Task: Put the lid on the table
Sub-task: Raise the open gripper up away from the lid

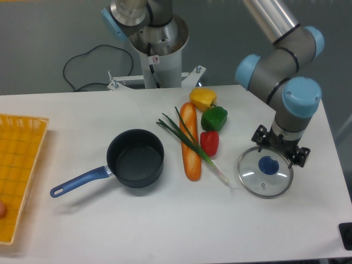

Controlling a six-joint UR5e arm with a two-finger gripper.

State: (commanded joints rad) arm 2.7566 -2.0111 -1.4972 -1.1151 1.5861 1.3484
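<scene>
Grey floor fills the top of the frame behind a large white rectangular desk [165, 225] with rounded corners. On the silver robot pedestal [159, 52] at upper centre sits a small round red-and-white warning sticker [155, 59]; its writing is too small to read. No other labels can be made out.

At right centre, a round clear glass lid with thin metal rim and blue centre knob [265, 175] lies flat on the desk, well inside the right edge, with bare white surface below and to its right. The robot's black two-finger hand [281, 149] hovers just above the lid's upper rim, its fingers spread wide and gripping nothing, clear of the knob.

Left of the lid lie a red pepper [209, 142], a green pepper [214, 117], a yellow pepper [203, 98], a long bread roll [190, 142] and green onions [192, 144]. A dark saucepan with a blue handle [132, 160] sits at centre. A yellow mesh basket [17, 170] reaches the left edge of the frame.
</scene>
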